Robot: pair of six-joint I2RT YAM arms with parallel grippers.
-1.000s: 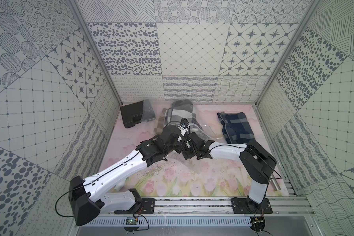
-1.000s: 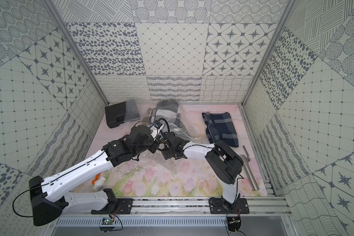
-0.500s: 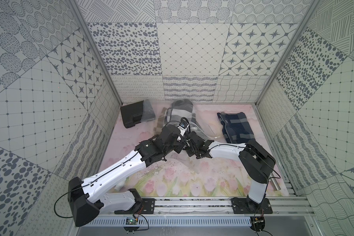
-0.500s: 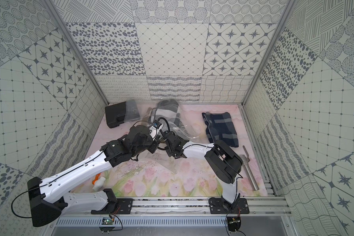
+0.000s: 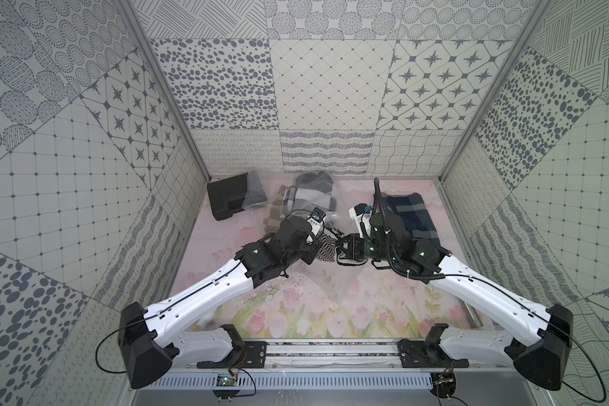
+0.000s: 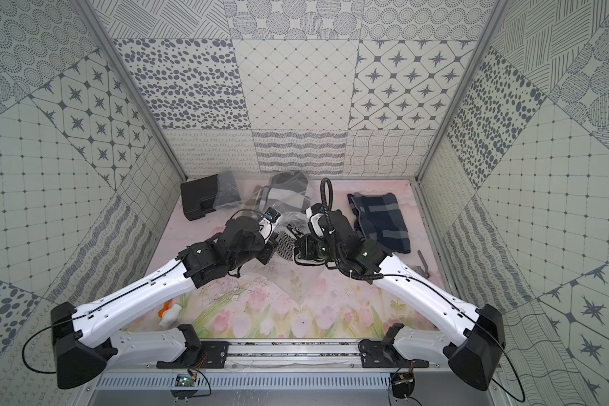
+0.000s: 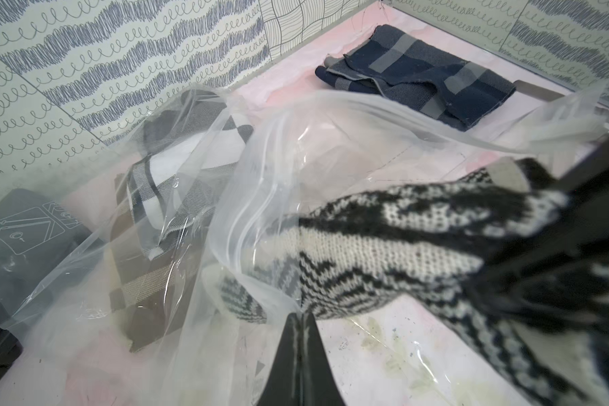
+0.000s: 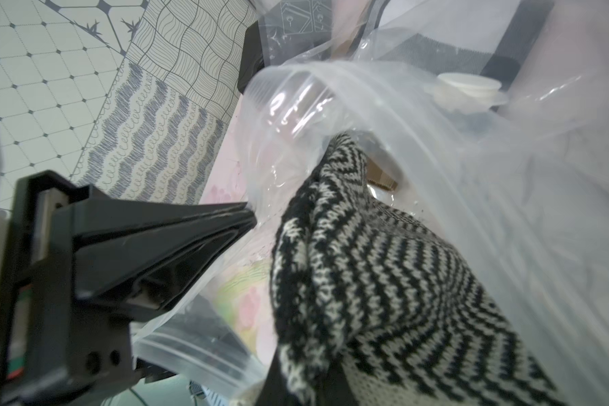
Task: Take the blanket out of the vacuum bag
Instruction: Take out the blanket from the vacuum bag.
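The vacuum bag (image 7: 278, 158) is a wide crinkly clear bag with a round white valve cap (image 8: 468, 86), lying mid-table in both top views (image 5: 306, 211). A black-and-white knit blanket (image 7: 384, 246) sticks out of its open mouth. My left gripper (image 7: 300, 314) is shut on the bag's mouth edge, and it also shows in the right wrist view (image 8: 250, 214). My right gripper (image 8: 306, 383) is shut on the blanket's outer end (image 8: 366, 263). In the top views the two grippers nearly meet over the blanket (image 5: 326, 246) (image 6: 285, 242), the right gripper (image 5: 343, 246) to its right.
A black case (image 5: 225, 197) under a small clear pouch stands back left. A grey, white and brown checked cloth (image 7: 162, 182) lies under clear plastic at the back. A folded navy plaid cloth (image 5: 408, 214) lies back right, a metal rod (image 6: 421, 263) in front of it, an orange-and-white piece (image 6: 169, 313) front left.
My right gripper has gone from open to shut on the blanket's end and shifted slightly right. The left gripper has stayed shut on the bag.
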